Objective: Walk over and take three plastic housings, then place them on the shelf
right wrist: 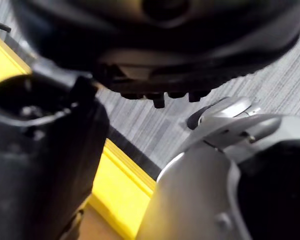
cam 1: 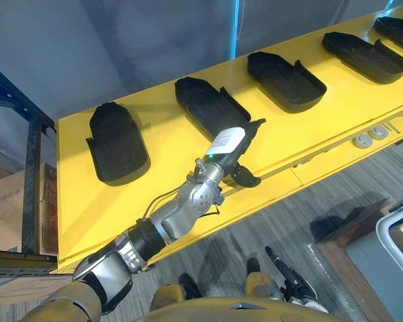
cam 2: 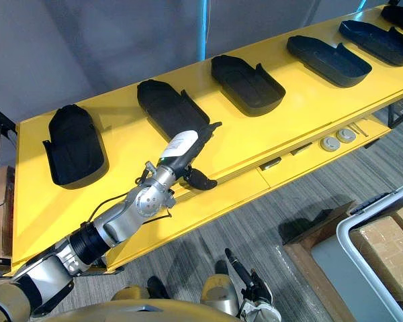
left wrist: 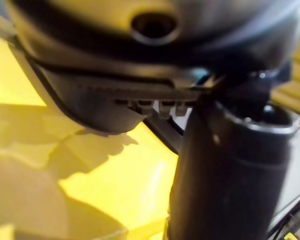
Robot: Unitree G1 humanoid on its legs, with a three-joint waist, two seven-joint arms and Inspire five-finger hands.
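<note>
Plastic housings [cam 2: 169, 107] lie spaced along the yellow table [cam 2: 269, 142] above grey floor [cam 2: 255, 225].

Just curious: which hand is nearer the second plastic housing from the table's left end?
Left. Its left hand is at the near edge of that plastic housing; the right hand hangs low, off the yellow table.
</note>
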